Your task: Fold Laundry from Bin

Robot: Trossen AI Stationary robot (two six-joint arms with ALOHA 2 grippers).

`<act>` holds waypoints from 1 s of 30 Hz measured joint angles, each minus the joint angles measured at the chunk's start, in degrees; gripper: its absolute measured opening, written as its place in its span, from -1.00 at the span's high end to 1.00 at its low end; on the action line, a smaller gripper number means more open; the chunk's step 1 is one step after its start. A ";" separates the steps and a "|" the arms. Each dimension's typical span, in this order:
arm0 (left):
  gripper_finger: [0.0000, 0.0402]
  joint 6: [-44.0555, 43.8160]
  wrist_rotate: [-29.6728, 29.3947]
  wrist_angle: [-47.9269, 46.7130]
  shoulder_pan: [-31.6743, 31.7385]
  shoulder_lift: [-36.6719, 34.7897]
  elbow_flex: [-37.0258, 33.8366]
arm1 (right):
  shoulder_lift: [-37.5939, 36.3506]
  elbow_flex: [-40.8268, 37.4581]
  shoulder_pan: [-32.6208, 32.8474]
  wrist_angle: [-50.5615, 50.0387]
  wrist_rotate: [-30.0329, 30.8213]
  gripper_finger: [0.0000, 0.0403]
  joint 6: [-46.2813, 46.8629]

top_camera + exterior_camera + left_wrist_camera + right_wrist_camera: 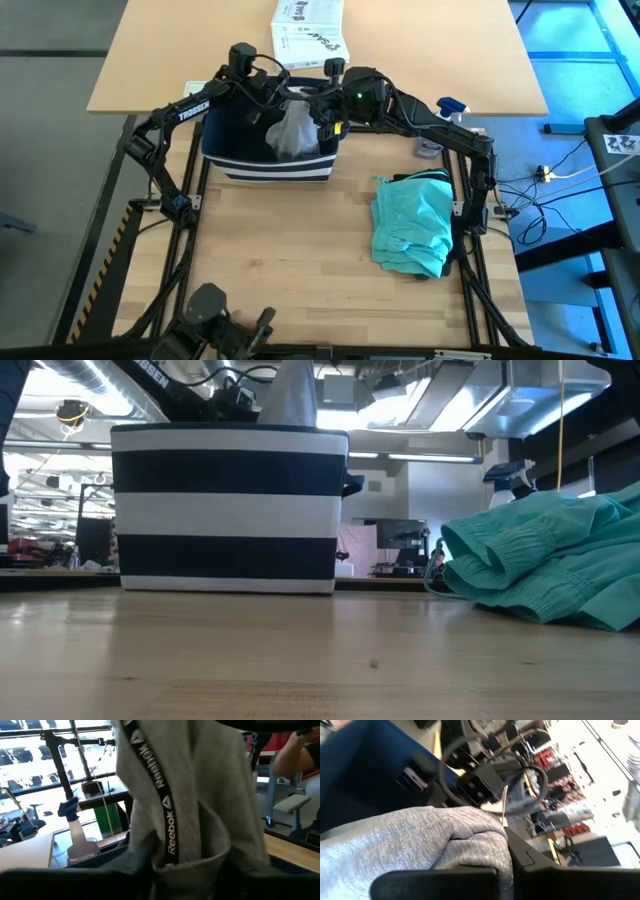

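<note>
In the high view, near to far: a teal garment [413,222] lies bunched at centre right of the frame on the wooden surface [280,260]. Above it, the navy striped bin [268,160] sits at upper centre. Over the bin, the right end effector [322,113] is clamped on a grey garment [294,130], lifted above the rim. The left end effector [268,105] is beside the garment; it is partly open. A white printed box [309,28] lies at top centre.
</note>
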 joint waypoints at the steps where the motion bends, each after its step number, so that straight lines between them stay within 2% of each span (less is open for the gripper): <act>1: 0.37 0.09 0.21 0.04 -0.34 -0.02 0.00 | 0.00 0.00 0.00 0.00 1.07 1.00 -0.18; 4: 0.84 1.20 3.09 0.82 -0.78 -0.32 0.00 | 0.00 0.00 -0.11 0.00 4.29 1.00 -0.88; 5: 0.91 1.14 3.17 0.97 -0.53 -0.81 0.00 | 0.00 0.00 -0.21 -0.01 5.48 1.00 -1.44; 12: 0.98 1.01 2.03 0.23 2.84 -8.74 0.00 | 0.00 0.00 -1.30 0.99 12.11 1.00 -3.36; 20: 0.99 1.10 -3.53 -8.02 4.36 -17.14 0.02 | 0.26 0.00 -2.75 7.46 8.90 1.00 -3.27; 26: 0.99 7.08 -13.66 -19.44 4.34 -20.64 0.02 | 1.36 0.04 -2.75 8.82 5.76 1.00 -2.54; 28: 0.99 11.28 -19.77 -26.48 4.30 -22.12 0.02 | 2.36 0.04 -2.75 8.58 3.53 1.00 -1.06; 30: 1.00 17.07 -28.78 -34.35 3.57 -23.50 0.02 | 3.28 0.04 -2.75 8.28 1.16 1.00 0.24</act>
